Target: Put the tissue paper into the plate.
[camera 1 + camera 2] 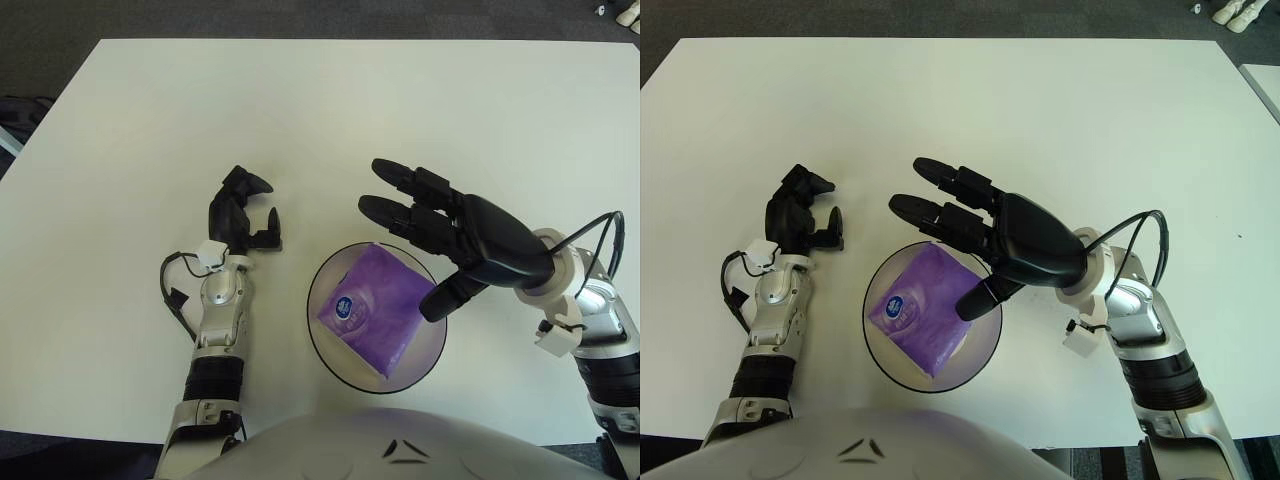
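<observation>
A purple tissue pack (373, 308) lies inside the clear round plate (325, 349) near the table's front edge. My right hand (430, 230) hovers just above the plate's right and far rim, fingers spread out straight and thumb pointing down toward the pack, holding nothing. My left hand (243, 212) shows to the left of the plate on the white table, its fingers loosely curled around nothing.
The white table (320, 120) stretches far and wide behind the plate. A black cable (175, 290) loops beside my left forearm. Dark floor lies beyond the table's edges.
</observation>
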